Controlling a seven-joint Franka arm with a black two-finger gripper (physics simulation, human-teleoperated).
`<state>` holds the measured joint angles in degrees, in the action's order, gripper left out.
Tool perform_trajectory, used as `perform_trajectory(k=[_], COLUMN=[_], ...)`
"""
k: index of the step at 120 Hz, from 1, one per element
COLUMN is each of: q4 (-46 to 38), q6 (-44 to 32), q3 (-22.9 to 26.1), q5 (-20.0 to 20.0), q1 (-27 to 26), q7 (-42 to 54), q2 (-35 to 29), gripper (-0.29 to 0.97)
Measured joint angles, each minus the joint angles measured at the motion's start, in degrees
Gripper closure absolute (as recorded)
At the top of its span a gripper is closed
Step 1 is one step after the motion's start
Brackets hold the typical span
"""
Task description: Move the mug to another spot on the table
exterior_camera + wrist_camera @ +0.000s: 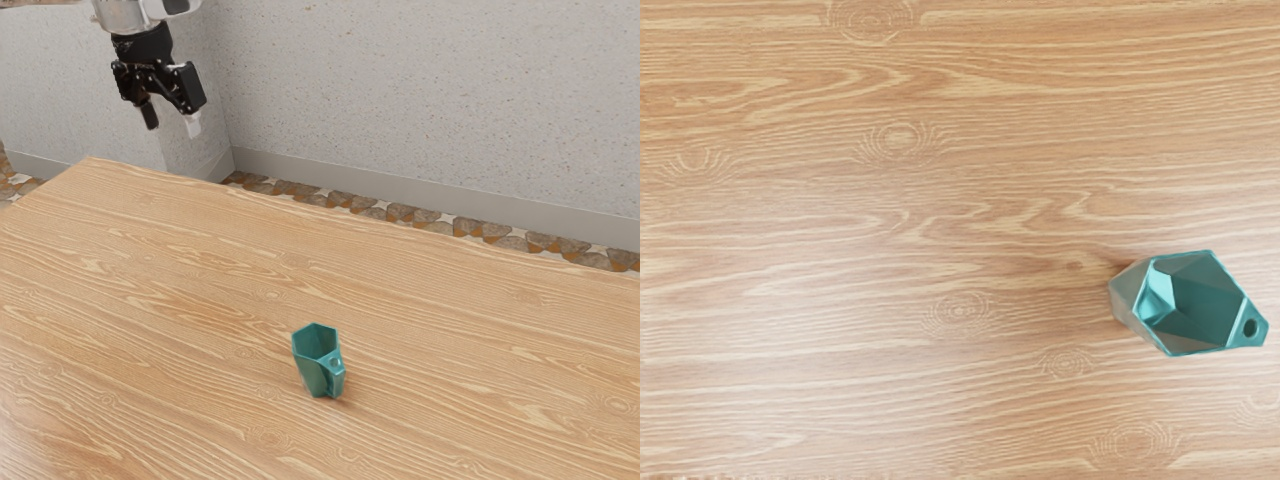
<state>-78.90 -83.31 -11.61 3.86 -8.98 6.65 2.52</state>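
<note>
**Reader:** What is your end effector doing?

**Arm:** My end effector (170, 120) is hanging high above the far corner of the surface (450, 290), at the exterior view's upper left. Its two fingers are standing apart and are gripping nothing.

**Reader:** Which way is the mug lying from it?

**Arm:** The mug (320, 361) is sitting well apart from my end effector. It is far below, toward the exterior view's right and nearer that camera. In the wrist view the mug (1188, 303) is appearing off to one side of my hand rather than under it. I am therefore judging that the coming move is calling for a sideways travel first and then a long descent.

**Reader:** How is it standing?

**Arm:** It is standing upright on the bare wood of the surface (890, 200), mouth up, so its long axis is running vertically. Its handle (1250, 327) is projecting from one side, toward the exterior view's lower right. A grasp from above would, I am judging, be meeting the faceted rim rather than the handle.

**Reader:** Is it carrying anything?

**Arm:** The wrist view is looking down into the open mouth. Only teal facets are showing inside, so the mug is empty. Nothing else is resting near it on the wood.
</note>
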Motion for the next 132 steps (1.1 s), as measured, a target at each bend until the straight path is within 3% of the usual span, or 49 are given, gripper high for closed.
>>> perform_trajectory(k=[18, 32, 47, 78, 108, 132], q4=[-2.88, -11.08, -19.11, -35.52, -43.33, -45.93], q6=[-0.95, -2.27, -5.10, -16.78, -24.19, -30.63], q3=[4.14, 8.12, 11.94, 14.82, 17.47, 19.23], q5=[-0.09, -0.09, 0.14, 1.21, 1.93, 2.09], q1=[8.53, 14.01, 6.19, 3.19, -3.70, -7.34], q7=[-0.48, -0.90, -1.99, -4.86, -11.62, -19.27], q2=[-2.01, -7.71, -11.26, -16.68, -17.77, -14.34], gripper=[0.02, 0.02, 0.02, 0.02, 0.02, 0.02])
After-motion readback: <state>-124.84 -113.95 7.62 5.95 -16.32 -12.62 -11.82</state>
